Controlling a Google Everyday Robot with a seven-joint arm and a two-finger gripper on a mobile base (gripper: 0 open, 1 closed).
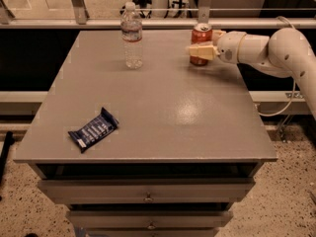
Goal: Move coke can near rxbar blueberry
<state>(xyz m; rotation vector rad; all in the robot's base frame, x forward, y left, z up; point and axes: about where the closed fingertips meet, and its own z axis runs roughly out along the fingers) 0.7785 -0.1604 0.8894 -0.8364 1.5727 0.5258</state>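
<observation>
The coke can (201,34), red with a silver top, stands upright near the far right edge of the grey table (158,107). My gripper (199,51) reaches in from the right at the can's mid height, and its cream tip lies across the can's front. The rxbar blueberry (93,130), a flat dark blue wrapper with white lettering, lies near the front left of the table, far from the can and the gripper.
A clear plastic water bottle (132,35) stands at the far middle of the table, left of the can. Drawers (148,196) sit under the table top. A rail and glass panels run behind the table. My white arm (276,48) hangs over the right edge.
</observation>
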